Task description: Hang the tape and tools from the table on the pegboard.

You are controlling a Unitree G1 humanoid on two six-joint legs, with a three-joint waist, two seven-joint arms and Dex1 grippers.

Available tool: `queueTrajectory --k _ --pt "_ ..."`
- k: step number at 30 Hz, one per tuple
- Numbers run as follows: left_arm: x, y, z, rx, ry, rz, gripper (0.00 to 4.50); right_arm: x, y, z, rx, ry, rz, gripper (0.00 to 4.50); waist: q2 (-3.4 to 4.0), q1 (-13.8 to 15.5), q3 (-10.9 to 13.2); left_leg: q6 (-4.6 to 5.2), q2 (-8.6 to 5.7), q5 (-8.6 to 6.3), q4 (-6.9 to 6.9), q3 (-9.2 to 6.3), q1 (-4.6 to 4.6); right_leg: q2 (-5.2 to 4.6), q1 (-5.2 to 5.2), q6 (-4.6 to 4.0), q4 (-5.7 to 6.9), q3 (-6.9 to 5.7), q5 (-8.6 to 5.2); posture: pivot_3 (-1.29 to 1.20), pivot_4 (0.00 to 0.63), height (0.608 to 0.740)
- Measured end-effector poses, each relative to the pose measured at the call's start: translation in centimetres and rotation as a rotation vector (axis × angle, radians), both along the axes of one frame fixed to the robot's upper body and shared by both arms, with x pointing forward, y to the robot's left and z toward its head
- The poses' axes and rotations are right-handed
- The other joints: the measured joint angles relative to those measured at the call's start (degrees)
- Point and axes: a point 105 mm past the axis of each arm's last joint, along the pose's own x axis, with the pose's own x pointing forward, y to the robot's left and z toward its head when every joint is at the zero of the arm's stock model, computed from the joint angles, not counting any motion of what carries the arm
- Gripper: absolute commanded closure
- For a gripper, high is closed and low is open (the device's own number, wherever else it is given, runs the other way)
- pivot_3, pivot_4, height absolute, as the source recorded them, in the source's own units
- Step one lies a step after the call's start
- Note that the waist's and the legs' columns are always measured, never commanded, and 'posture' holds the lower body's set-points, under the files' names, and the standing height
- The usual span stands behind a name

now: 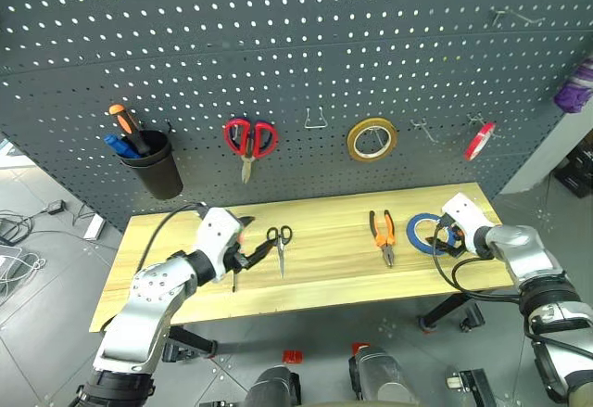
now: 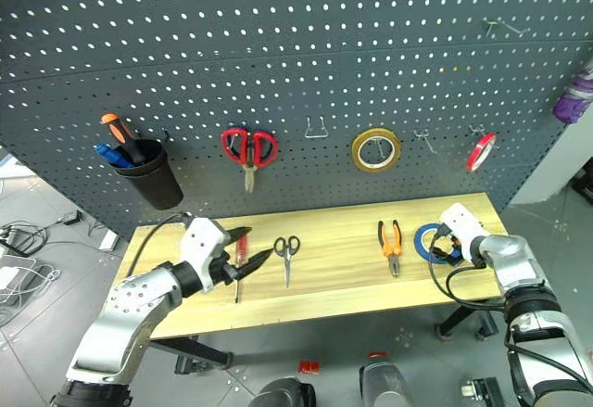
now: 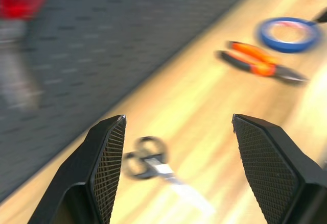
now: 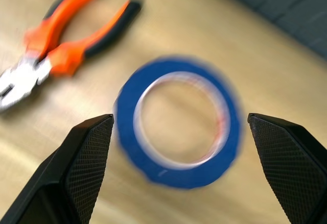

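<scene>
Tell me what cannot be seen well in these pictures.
- Screwdriver: partly hidden behind the left claw in the head views.
- Blue tape: its right edge is covered by the right claw in the head views; blurred in the right wrist view.
- Red scissors: blurred and cut by the edge in the left wrist view.
- Tools in the black cup: lower parts hidden inside.

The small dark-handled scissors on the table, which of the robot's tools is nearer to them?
Left. The left tool hangs open just beside the small scissors, at the table's left half. The right tool is open over the blue tape, far across, past the pliers.
</scene>
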Motion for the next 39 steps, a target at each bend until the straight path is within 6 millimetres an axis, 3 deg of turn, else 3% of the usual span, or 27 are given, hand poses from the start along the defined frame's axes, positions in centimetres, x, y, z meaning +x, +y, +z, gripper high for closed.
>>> queueTrajectory --k 4,8,13,18,24,26,30,34,36,39 --pt "1.0 -2.6 1.0 -0.041 0.008 -0.106 0.99 1.1 2.6 -0.1 0.018 0.04 0.044 0.0 -0.29 -1.07 2.64 0.12 0.1 0.08 0.06 0.21 -0.09 0.01 -0.06 0.08 0.05 0.02 0.09 -0.38 0.29 0.74" --pt "1.7 -4.3 1.5 -0.038 -0.005 -0.166 0.99 1.6 2.8 -0.1 0.001 0.069 0.042 0.0 -0.57 -1.29 4.78 0.13 0.25 0.07 0.09 0.43 -0.37 0.12 -0.36 0.09 0.01 0.13 0.13 -0.37 0.322 0.74" --pt "0.5 -6.5 1.3 -0.036 0.005 -0.309 0.99 2.7 3.4 0.4 -0.031 0.092 0.056 0.0 -0.97 -1.96 6.49 0.07 0.64 0.02 0.18 0.84 -0.91 0.43 -0.95 0.04 -0.03 0.36 0.17 -0.35 0.339 0.74" --pt "-2.1 -8.8 1.1 -0.04 0.03 -0.531 0.97 3.2 4.1 0.8 -0.081 0.116 0.104 1.24 -1.3 -1.99 6.98 0.2 0.74 -0.08 0.19 1.21 -0.81 0.52 -1.0 0.14 -0.03 0.75 0.28 -0.33 0.328 0.74" --pt "-3.7 -8.4 0.7 0.033 0.043 -0.66 0.97 2.9 4.4 0.3 -0.058 0.192 0.1 3.4 -1.32 -1.9 6.98 0.25 0.77 -0.08 0.28 1.44 -0.72 0.65 -1.03 0.3 -0.08 1.16 0.59 -0.34 0.287 0.74" --pt "-3.7 -8.3 0.7 0.039 0.036 -0.666 0.97 2.9 4.3 0.3 -0.059 0.191 0.092 3.84 -1.32 -1.92 6.96 0.23 0.79 -0.07 0.29 1.45 -0.71 0.67 -1.04 0.33 -0.08 1.18 0.63 -0.34 0.274 0.74" --pt "-3.5 -8.0 0.5 0.058 0.022 -0.656 0.97 3.2 4.4 0.5 -0.082 0.126 0.132 3.84 -1.37 -2.02 6.91 0.21 0.8 -0.06 0.31 1.54 -0.78 0.69 -1.18 0.38 -0.06 1.27 0.69 -0.35 0.259 0.74" --pt "-2.7 -7.7 0.9 0.039 0.012 -0.606 0.97 1.6 3.2 0.7 -0.142 0.03 0.224 3.84 -1.32 -1.55 6.92 0.11 0.79 0.0 0.31 1.58 -0.97 0.68 -1.36 0.39 -0.07 1.3 0.69 -0.36 0.255 0.74" --pt "-1.9 -7.5 1.6 0.023 -0.024 -0.559 0.97 0.4 2.6 1.9 -0.168 -0.074 0.24 3.84 -1.28 -1.14 6.9 0.04 0.81 0.03 0.29 1.61 -1.22 0.68 -1.63 0.4 -0.04 1.31 0.68 -0.36 0.256 0.74" --pt "-0.6 -7.3 3.0 -0.007 -0.087 -0.477 0.97 -0.3 3.3 5.4 -0.204 -0.341 0.213 3.84 -1.26 -1.37 6.88 -0.02 0.85 0.07 0.45 1.82 -1.82 0.69 -2.33 0.42 0.24 1.45 0.7 -0.37 0.256 0.74"
